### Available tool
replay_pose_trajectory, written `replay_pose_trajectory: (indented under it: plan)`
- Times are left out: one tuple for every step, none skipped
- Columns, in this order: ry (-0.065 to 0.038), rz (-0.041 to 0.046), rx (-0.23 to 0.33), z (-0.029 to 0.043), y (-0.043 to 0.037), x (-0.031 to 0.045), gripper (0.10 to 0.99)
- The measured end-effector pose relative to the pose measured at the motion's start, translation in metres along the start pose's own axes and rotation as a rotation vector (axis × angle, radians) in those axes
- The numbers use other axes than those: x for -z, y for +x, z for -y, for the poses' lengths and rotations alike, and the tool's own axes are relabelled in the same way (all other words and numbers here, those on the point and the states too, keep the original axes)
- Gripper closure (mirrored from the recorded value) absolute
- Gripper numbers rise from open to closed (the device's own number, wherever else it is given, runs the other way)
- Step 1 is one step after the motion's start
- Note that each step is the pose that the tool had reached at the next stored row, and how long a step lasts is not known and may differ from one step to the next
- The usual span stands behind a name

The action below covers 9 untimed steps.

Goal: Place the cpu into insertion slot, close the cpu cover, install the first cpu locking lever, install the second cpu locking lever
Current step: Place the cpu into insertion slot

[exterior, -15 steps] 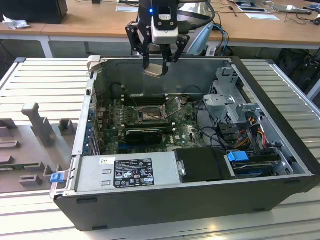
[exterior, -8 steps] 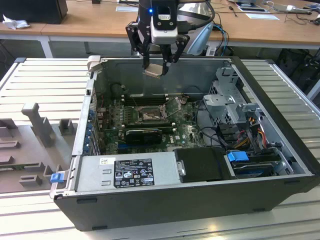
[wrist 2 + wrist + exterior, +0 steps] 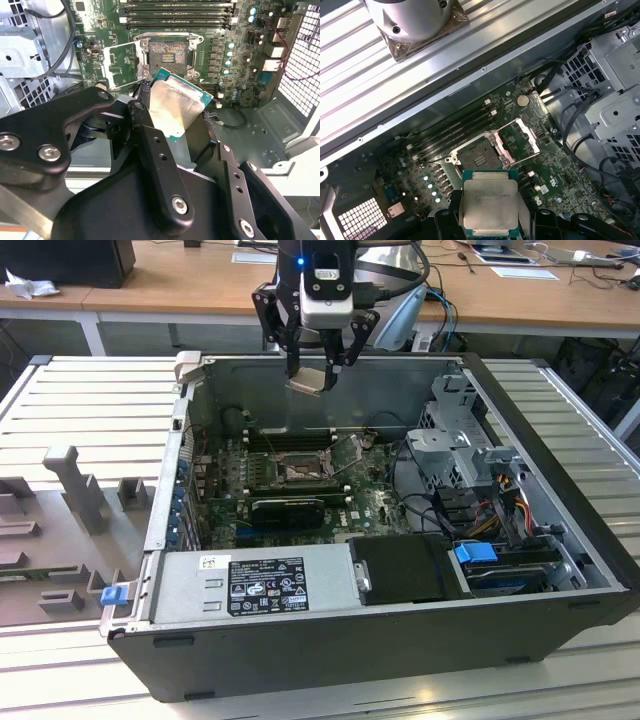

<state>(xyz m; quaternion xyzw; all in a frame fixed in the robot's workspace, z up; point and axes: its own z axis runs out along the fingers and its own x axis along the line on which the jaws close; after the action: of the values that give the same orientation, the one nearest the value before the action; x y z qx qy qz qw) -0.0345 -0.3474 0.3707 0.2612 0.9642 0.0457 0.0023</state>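
The tool (image 3: 318, 368) has black jointed links (image 3: 150, 165) dotted with round silver screws (image 3: 49, 152), a white and grey central body (image 3: 327, 295) bearing a small blue light (image 3: 300, 259), dark cables (image 3: 405, 275) looping behind, and a round silver wrist flange (image 3: 412, 17).
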Motion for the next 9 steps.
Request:
replay_pose_trajectory:
  plan:
    - [0.0, 0.0003, -0.003, 0.0, 0.0, 0.0, 0.557]
    - [0.0, 0.0005, -0.006, 0.0, 0.0, 0.0, 0.557]
    - [0.0, 0.0008, -0.009, 0.0, 0.0, 0.0, 0.557]
    - [0.0, 0.001, -0.011, 0.0, 0.0, 0.0, 0.557]
    - [0.0, 0.0011, -0.012, 0.0, 0.0, 0.0, 0.557]
    - [0.0, 0.0013, -0.014, 0.0, 0.0, 0.0, 0.557]
    - [0.0, 0.0014, -0.016, 0.0, 0.0, -0.0001, 0.557]
    - [0.0, 0.0016, -0.017, 0.0, 0.0, -0.0001, 0.557]
    - [0.0, 0.0017, -0.018, 0.0, 0.0, -0.0001, 0.557]
